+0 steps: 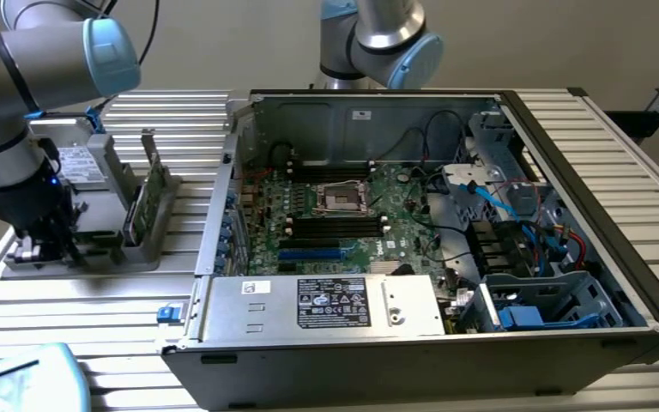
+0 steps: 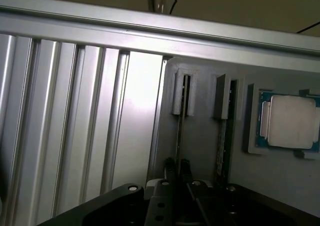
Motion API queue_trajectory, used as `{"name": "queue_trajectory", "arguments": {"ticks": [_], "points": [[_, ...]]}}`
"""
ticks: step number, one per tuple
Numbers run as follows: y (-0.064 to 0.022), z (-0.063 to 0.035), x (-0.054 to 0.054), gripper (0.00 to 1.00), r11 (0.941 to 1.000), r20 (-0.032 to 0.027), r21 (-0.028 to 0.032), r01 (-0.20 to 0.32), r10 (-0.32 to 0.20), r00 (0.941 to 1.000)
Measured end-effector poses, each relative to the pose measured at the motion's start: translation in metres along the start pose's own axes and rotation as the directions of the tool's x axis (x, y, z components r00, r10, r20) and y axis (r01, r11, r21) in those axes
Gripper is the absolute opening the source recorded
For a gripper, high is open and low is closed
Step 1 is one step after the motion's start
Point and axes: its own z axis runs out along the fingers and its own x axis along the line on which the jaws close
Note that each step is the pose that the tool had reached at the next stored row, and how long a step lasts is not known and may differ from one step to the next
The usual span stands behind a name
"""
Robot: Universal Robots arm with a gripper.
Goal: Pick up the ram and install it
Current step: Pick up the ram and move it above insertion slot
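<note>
**Exterior view**
- Gripper [image 1: 48,247]: hangs low over the grey holder [image 1: 112,256] on the slatted table [image 1: 100,300], at the exterior view's left of the open computer case [image 1: 604,197]. Grip point hidden behind the arm's wrist.
- Silver drive [image 1: 78,165]: stands in the same holder, just beside the arm.
- Motherboard [image 1: 364,206]: lies inside the case, well apart from the gripper.
- Second arm [image 1: 377,39]: rises behind the case.

**Wrist view**
- Fingers [image 2: 185,167]: set close together, nearly closed, and pinch the thin top edge of the ram [image 2: 180,131].
- Ram: stands on edge in a holder slot, far end in a grey end block [image 2: 178,93], outside the case.
- Second stick [image 2: 223,141]: stands parallel in the neighbouring slot.
- Processor [image 2: 292,122]: lies flat in a recess beside the second stick.
</note>
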Motion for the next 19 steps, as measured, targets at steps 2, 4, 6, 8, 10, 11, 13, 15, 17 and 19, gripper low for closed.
{"name": "queue_trajectory", "arguments": {"ticks": [2,4,6,8,10,11,13,15,17,19], "points": [[0.0001,-0.0012,0.0,0.14,1.0,0.0005,-0.0036,0.0,0.0,1.0],[0.0001,-0.0024,0.0,0.14,1.0,0.0009,-0.0078,0.0,0.0,1.0],[0.0001,-0.0034,0.0,0.14,0.9999,0.0014,-0.0118,0.0,0.0,1.0],[0.0001,-0.0046,0.0,0.14,0.9999,0.0019,-0.0157,0.0,0.0,1.0],[0.0,-0.0062,0.0,0.14,0.9998,0.0023,-0.0193,0.0,0.0,1.0],[-0.0001,-0.0073,0.0,0.14,0.9998,0.0024,-0.0209,0.0,0.0,1.0],[-0.0003,-0.0096,0.0,0.14,0.9998,0.0026,-0.0223,0.0,0.0,1.0],[-0.0006,-0.0119,0.0,0.14,0.9997,0.0026,-0.0235,0.0,0.0,1.0],[-0.0009,-0.014,0.0,0.14,0.9997,0.0024,-0.0247,0.0,0.0,1.0],[-0.0012,-0.0159,0.0,0.14,0.9997,0.0022,-0.0257,-0.001,0.001,1.0]]}}
